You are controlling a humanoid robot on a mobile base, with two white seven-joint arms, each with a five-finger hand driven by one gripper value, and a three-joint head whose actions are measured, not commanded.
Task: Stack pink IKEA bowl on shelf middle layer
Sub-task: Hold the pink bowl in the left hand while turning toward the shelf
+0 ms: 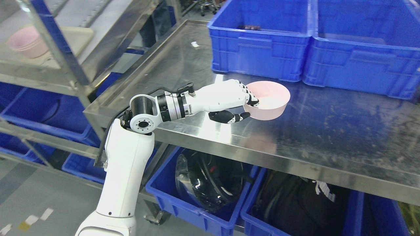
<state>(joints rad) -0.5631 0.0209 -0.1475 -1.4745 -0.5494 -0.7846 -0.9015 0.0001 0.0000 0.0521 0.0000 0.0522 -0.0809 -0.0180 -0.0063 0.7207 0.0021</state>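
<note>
A pink bowl (270, 98) is held just above the steel table (328, 131), in front of the blue crates. My left hand (246, 106) reaches in from the lower left and grips the bowl's near-left rim, fingers (251, 96) hooked over the edge and thumb (234, 117) under the outside wall. At the upper left, a stack of pink bowls (28, 42) stands on a cream tray (75, 37) on a layer of the metal shelf (65, 75). My right arm is out of sight.
Two large blue crates (262, 39) (364, 49) stand at the back of the table, close behind the bowl. A shelf post (49, 42) crosses in front of the stacked bowls. Blue bins (197, 203) sit under the table and on the shelf's lower layers.
</note>
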